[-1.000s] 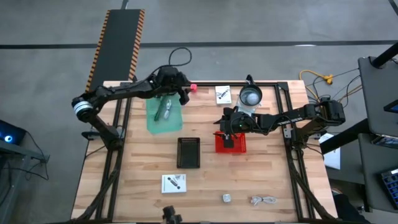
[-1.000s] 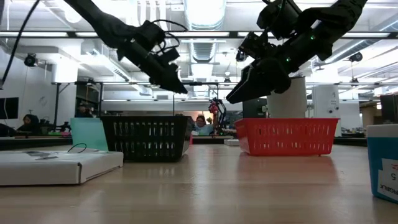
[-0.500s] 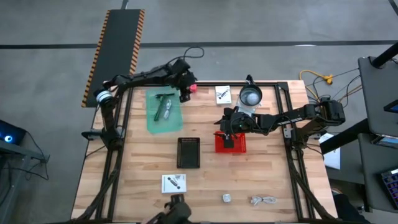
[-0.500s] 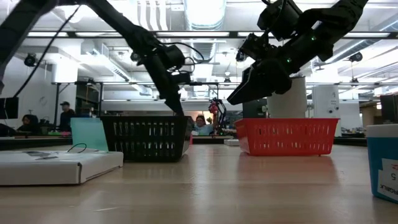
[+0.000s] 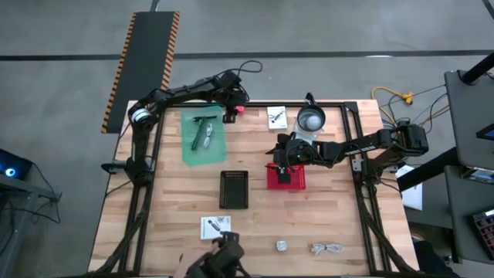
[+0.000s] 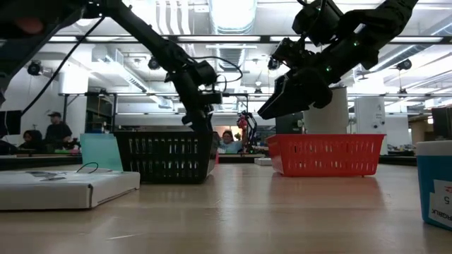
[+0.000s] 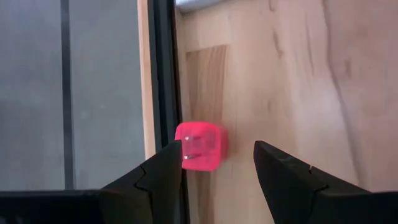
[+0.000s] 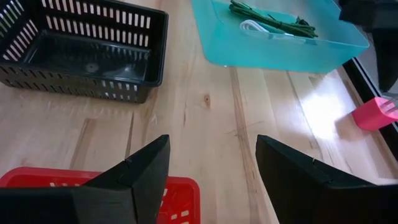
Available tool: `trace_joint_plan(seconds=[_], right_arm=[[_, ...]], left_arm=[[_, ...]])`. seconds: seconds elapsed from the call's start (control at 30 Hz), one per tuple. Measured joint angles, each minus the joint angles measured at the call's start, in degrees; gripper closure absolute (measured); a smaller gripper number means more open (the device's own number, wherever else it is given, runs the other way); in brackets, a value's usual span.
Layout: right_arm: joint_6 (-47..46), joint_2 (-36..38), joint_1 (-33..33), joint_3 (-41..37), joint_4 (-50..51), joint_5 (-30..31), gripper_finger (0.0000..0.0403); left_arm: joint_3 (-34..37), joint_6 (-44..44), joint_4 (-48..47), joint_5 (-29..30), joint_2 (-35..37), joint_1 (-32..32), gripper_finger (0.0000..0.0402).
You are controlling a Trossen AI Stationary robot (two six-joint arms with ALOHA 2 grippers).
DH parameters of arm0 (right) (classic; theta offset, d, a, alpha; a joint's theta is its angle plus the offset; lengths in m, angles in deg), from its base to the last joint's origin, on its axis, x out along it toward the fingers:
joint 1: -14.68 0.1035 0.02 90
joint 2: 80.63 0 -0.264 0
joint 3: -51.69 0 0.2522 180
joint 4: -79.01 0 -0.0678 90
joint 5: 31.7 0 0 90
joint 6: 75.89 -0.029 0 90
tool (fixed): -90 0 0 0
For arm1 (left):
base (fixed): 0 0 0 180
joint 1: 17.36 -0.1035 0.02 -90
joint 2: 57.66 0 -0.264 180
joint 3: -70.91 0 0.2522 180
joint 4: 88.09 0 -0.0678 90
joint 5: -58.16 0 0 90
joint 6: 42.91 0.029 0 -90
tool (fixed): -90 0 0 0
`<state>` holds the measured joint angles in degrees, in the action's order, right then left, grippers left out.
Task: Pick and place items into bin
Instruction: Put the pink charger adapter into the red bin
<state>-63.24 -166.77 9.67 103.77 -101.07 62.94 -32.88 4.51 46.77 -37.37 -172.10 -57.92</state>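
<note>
A small pink block [image 7: 200,146] lies on the wood at the table's far edge, beside the black frame rail [image 7: 163,68]. My left gripper [image 7: 217,163] is open and points down over the block [image 5: 240,109], one finger to each side. My right gripper [image 8: 211,163] is open and hovers above the red bin's [image 5: 286,177] far-left corner. On the table lie a white card [image 5: 278,117] by the far edge, and a second card [image 5: 216,227], a tiny silver cube [image 5: 282,245] and a cable bundle [image 5: 328,248] near the near edge.
A green tray [image 5: 203,139] holding cable bundles sits near my left gripper. A black basket [image 5: 234,189] stands at the table's middle. A clear jug [image 5: 311,120] stands right of the far card. A dark shape [image 5: 218,262] shows at the near edge.
My left arm has swung round, carrying its gripper from the green tray's far corner toward the far edge, over the pink block. The gripper has tipped from a slant to pointing more steeply down and has come lower. A dark shape has come in at the near edge.
</note>
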Motion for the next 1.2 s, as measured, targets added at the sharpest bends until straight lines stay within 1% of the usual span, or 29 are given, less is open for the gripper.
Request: trace_joint_plan(seconds=[0.23, 0.37, 0.93, 1.2], right_arm=[[0.0, 0.0, 0.0, 0.0, 0.0, 0.0, 0.0179], [0.0, 0.0, 0.0, 0.0, 0.0, 0.0, 0.0179], [0.7, 0.0, 0.0, 0.0, 0.0, 0.0, 0.0179], [1.0, 0.0, 0.0, 0.0, -0.1, 0.0, 0.0179]], left_arm=[[-0.1, -0.1, 1.5, 0.1, -1.5, -0.8, 0.0219], [-0.2, -0.1, 4.1, 0.1, -3.3, -0.7, 0.0219], [-1.2, -0.5, 4.8, 0.3, -6.9, -1.6, 0.0219], [-1.2, -0.5, 4.7, 0.3, -7.0, -1.6, 0.0219]])
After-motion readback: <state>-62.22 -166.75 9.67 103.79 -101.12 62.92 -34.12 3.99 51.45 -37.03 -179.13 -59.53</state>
